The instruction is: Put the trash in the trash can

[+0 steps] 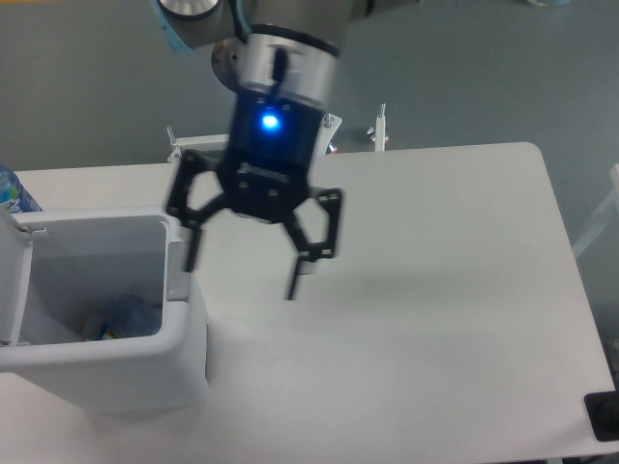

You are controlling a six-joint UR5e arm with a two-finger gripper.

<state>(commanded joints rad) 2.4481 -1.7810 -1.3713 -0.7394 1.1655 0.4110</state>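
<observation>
The trash can [97, 377] is a boxy white bin at the table's left front corner, its lid [12, 280] swung up on the left side. Inside it, near the bottom, lies the trash that shows: a clear bluish plastic bottle [128, 314]. My gripper [242, 278] hangs above the bare tabletop just right of the bin, outside it. Its black fingers [308, 249] are spread wide, open, and nothing is between them.
A sliver of a blue-and-yellow packet [103, 333] shows in the bin beside the bottle. A bottle with a blue label [10, 189] stands at the far left edge. The arm's white base post [276, 106] rises behind the table. A black object [604, 416] sits at the front right corner.
</observation>
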